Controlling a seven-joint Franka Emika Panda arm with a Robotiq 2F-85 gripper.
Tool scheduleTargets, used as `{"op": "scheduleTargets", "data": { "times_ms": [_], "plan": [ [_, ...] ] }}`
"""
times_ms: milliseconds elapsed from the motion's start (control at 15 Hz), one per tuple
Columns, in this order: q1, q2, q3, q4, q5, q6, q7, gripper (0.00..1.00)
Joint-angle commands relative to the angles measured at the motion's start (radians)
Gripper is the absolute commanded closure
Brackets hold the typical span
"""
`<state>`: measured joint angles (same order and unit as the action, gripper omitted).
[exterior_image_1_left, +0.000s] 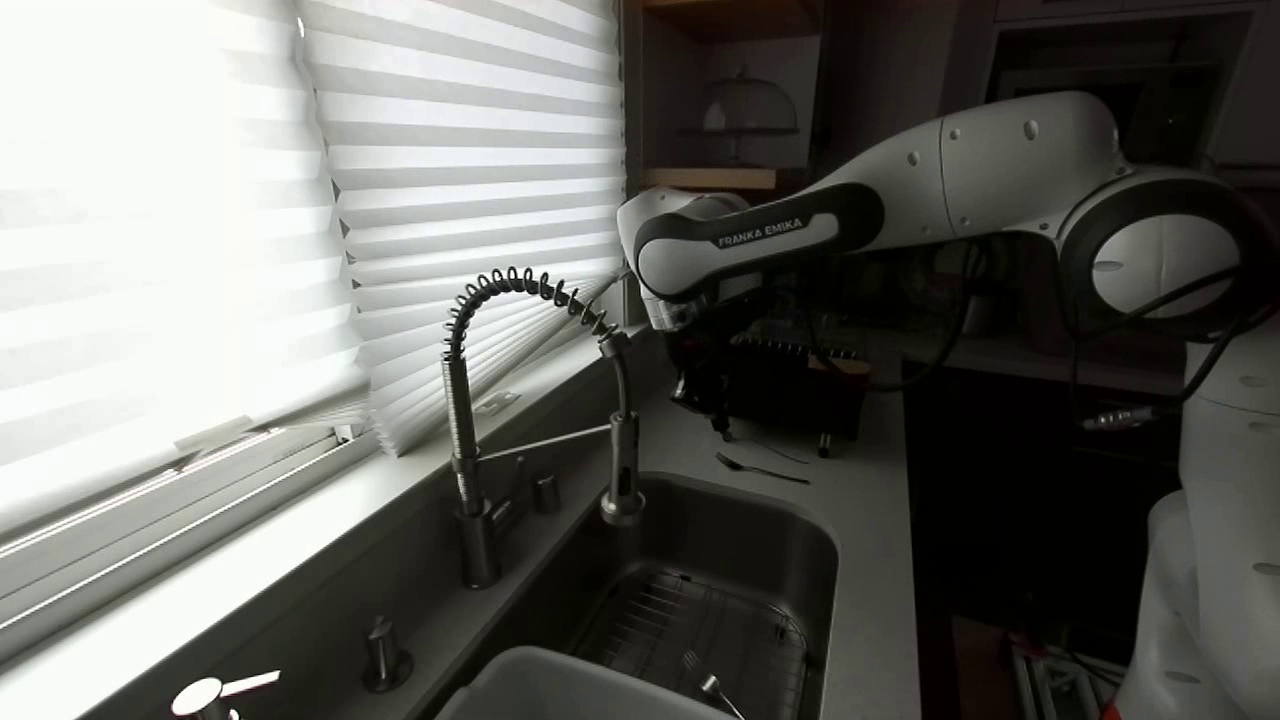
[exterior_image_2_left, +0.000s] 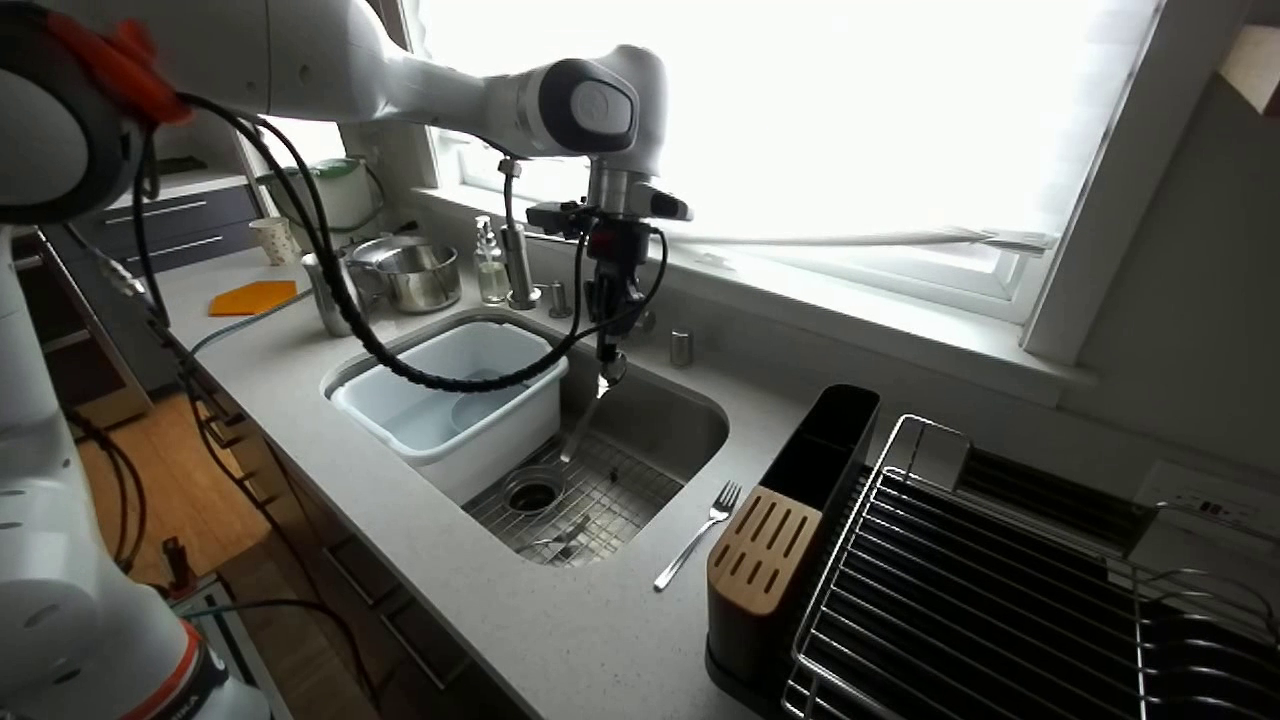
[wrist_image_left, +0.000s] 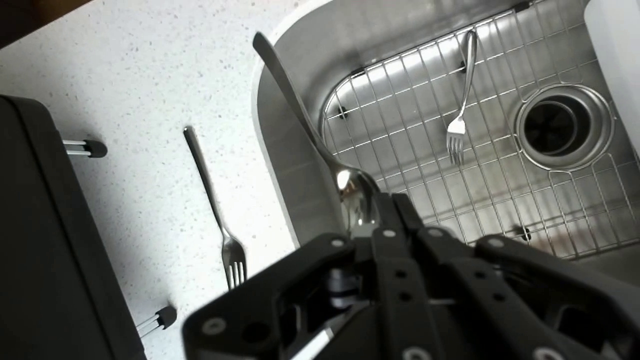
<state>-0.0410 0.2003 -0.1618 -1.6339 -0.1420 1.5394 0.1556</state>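
In the wrist view, holding a spoon (wrist_image_left: 322, 150) by its bowl end with the gripper (wrist_image_left: 395, 202), pressing the jaws nearly together and hiding the exact contact behind the fingertips. Pointing the handle away, in this view crossing the wall and rim of the metal sink (wrist_image_left: 295, 175). Seeing a fork (wrist_image_left: 212, 202) on the speckled counter (wrist_image_left: 150, 65) beside the sink, and a second fork (wrist_image_left: 466, 95) down on the wire grid (wrist_image_left: 415, 150) near the drain (wrist_image_left: 552, 125); gripping neither.

In an exterior view, suspending the spoon in the air over the sink, slanting it handle-down below the fingertips and apparently touching nothing else with it. Seeing a white tub (exterior_image_2_left: 500, 450) in the sink; finding the counter fork just beside a black cutlery holder (exterior_image_2_left: 765, 545), and noting a dish rack (exterior_image_2_left: 990, 580) just past that.

In an exterior view, working in dim light: showing the gripper beyond the coiled faucet (exterior_image_1_left: 460, 430), near the sink's end. Making out a thin dark curve beside the fingertips, possibly the spoon's handle; not being able to tell the jaws' state from here.

Judging from the positions, counting the pickup as done and the letting-go as not yet done; counting both forks, on counter and grid, as outside the grip.
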Motion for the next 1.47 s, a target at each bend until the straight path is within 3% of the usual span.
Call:
{"op": "scheduleTargets", "data": {
  "times_ms": [0, 200, 467, 800, 1133, 1400],
  "plan": [
    [-0.019, -0.002, 0.021, 0.003, -0.003, -0.004, 0.001, 0.97],
    [-0.02, -0.006, 0.023, 0.003, -0.002, -0.004, -0.001, 0.99],
    [-0.049, 0.086, 0.055, 0.001, 0.155, 0.025, -0.194, 0.99],
    [-0.11, 0.205, 0.084, 0.014, 0.274, 0.084, -0.431, 0.99],
    [-0.13, 0.276, 0.107, -0.009, 0.267, 0.249, -0.549, 0.99],
    [-0.142, 0.317, 0.127, -0.005, 0.282, 0.3, -0.58, 0.99]
  ]
}}
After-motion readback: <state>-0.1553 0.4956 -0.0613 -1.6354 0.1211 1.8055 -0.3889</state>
